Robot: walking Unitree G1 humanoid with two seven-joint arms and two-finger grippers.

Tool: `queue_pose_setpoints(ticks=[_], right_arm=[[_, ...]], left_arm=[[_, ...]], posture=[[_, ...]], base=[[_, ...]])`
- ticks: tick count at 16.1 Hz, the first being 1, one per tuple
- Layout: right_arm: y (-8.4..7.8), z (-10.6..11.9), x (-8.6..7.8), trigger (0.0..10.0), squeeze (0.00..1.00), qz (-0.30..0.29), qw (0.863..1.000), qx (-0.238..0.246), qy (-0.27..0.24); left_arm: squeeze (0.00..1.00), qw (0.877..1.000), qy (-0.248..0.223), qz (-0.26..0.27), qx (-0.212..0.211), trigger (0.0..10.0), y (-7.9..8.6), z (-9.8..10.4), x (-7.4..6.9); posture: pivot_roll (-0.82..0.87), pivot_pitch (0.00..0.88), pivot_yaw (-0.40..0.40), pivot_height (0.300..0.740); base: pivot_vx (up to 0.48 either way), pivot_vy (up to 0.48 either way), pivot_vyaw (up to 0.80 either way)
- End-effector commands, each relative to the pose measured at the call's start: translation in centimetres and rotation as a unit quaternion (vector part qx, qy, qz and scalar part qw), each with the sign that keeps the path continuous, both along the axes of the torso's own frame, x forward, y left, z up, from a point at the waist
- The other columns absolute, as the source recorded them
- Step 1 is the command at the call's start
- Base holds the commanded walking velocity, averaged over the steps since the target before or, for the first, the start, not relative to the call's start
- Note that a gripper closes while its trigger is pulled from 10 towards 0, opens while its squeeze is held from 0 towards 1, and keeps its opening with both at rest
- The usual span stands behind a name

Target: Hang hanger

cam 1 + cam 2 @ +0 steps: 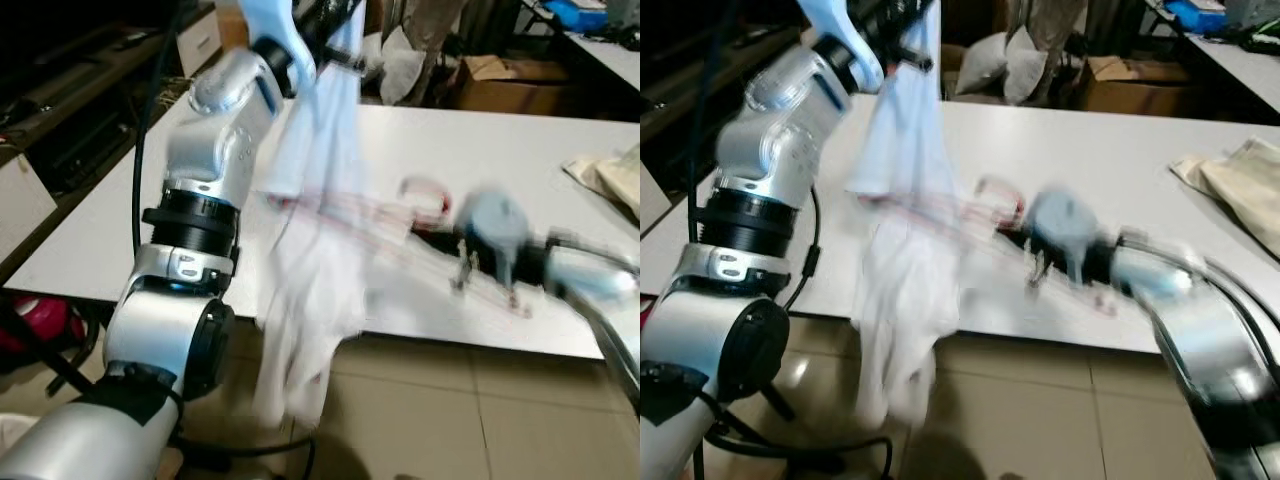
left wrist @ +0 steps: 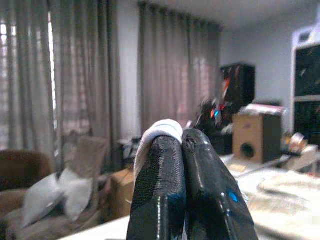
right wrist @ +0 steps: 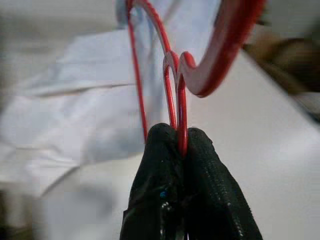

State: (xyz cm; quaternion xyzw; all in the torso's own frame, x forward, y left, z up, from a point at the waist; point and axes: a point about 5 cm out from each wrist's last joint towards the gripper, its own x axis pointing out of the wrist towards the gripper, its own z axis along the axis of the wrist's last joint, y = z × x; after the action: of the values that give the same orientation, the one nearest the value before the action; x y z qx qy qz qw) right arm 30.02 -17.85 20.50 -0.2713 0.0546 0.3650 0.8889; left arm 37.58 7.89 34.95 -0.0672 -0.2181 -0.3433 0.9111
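The right gripper [image 3: 179,150] is clamped on the thin wire of one red hanger [image 3: 172,70], held just above the white table [image 1: 520,140]. The left gripper [image 2: 182,145] is closed on a fold of one white garment [image 1: 310,270], lifted high so the cloth hangs past the table's near edge toward the tiled floor [image 1: 450,410]. In the head views the hanger and right arm are blurred. A second cloth [image 1: 1240,190] lies far right. Curtains [image 2: 75,75], two pillows [image 2: 57,195] and a cardboard box [image 1: 495,80] stand behind.
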Motion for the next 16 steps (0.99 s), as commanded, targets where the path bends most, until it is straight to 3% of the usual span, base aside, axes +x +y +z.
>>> queue_pose_setpoints(ticks=[1, 2, 3, 4, 5, 6, 7, 9, 12, 13, 15, 16], right_arm=[[-0.5, 1.1, 2.1, 10.0, 0.00, -0.046, 0.997, -0.014, -0.055], [-0.5, 2.1, 3.3, 10.0, 0.00, -0.063, 0.995, -0.008, -0.078], [-0.4, 5.7, 5.5, 10.0, 0.00, -0.100, 0.981, 0.013, -0.163], [-0.4, 7.6, 6.3, 10.0, 0.00, -0.119, 0.972, 0.036, -0.198], [-0.8, 12.1, 7.1, 10.0, 0.00, -0.147, 0.945, 0.118, -0.266], [-1.0, 13.8, 7.2, 10.0, 0.00, -0.144, 0.934, 0.147, -0.292], [-0.9, 13.9, 7.1, 10.0, 0.00, -0.134, 0.932, 0.145, -0.304], [-0.7, 12.2, 7.2, 10.0, 0.00, -0.122, 0.936, 0.145, -0.296], [1.0, 5.5, 6.2, 10.0, 0.00, -0.050, 0.968, 0.094, -0.227], [1.2, 4.3, 5.8, 10.0, 0.00, -0.037, 0.973, 0.086, -0.212], [1.4, -0.8, 3.0, 10.0, 0.00, 0.012, 0.989, 0.047, -0.139], [1.2, -2.6, 1.1, 10.0, 0.00, 0.032, 0.994, 0.040, -0.101]], left_arm=[[0.00, 0.999, -0.035, -0.017, -0.024, 10.0, 0.5, 2.5, -1.0], [0.00, 0.998, -0.044, -0.024, -0.035, 10.0, 0.7, 3.1, -1.4], [0.00, 0.995, -0.065, -0.033, -0.060, 10.0, 1.3, 4.7, -2.1], [0.00, 0.994, -0.079, -0.034, -0.070, 10.0, 1.6, 5.4, -2.4], [0.00, 0.989, -0.101, -0.036, -0.100, 10.0, 2.5, 6.9, -3.2], [0.00, 0.987, -0.110, -0.034, -0.112, 10.0, 3.1, 7.5, -3.7], [0.00, 0.987, -0.114, -0.030, -0.113, 10.0, 3.5, 7.6, -3.9], [0.00, 0.987, -0.108, -0.024, -0.116, 10.0, 4.1, 7.4, -4.3], [0.00, 0.993, -0.062, 0.005, -0.101, 10.0, 4.3, 4.6, -3.6], [0.00, 0.994, -0.047, 0.011, -0.094, 10.0, 4.0, 3.9, -3.4], [0.00, 0.997, 0.027, 0.064, -0.023, 10.0, 3.0, -0.6, -2.2], [0.00, 0.994, 0.067, 0.084, 0.023, 10.0, 2.5, -3.9, -1.4]], posture=[[-0.04, 0.000, 0.028, 0.740], [-0.03, 0.000, 0.027, 0.740], [-0.03, 0.000, 0.019, 0.740], [-0.02, 0.000, 0.012, 0.740], [-0.02, 0.000, 0.002, 0.740], [-0.02, 0.000, 0.002, 0.740], [-0.01, 0.000, -0.014, 0.740], [-0.01, 0.000, -0.014, 0.740], [-0.02, 0.000, -0.001, 0.740], [-0.02, 0.000, 0.005, 0.740], [-0.03, 0.000, 0.014, 0.740], [-0.03, 0.000, 0.022, 0.740]], base=[[0.000, 0.000, 0.00], [0.000, 0.000, 0.00], [0.000, 0.000, 0.00], [0.000, 0.000, 0.00], [0.000, 0.000, 0.00], [0.000, 0.000, 0.00], [0.000, 0.000, 0.00], [0.000, 0.000, 0.00], [0.000, 0.000, 0.00], [0.000, 0.000, 0.00], [0.000, 0.000, 0.00], [0.000, 0.000, 0.00]])
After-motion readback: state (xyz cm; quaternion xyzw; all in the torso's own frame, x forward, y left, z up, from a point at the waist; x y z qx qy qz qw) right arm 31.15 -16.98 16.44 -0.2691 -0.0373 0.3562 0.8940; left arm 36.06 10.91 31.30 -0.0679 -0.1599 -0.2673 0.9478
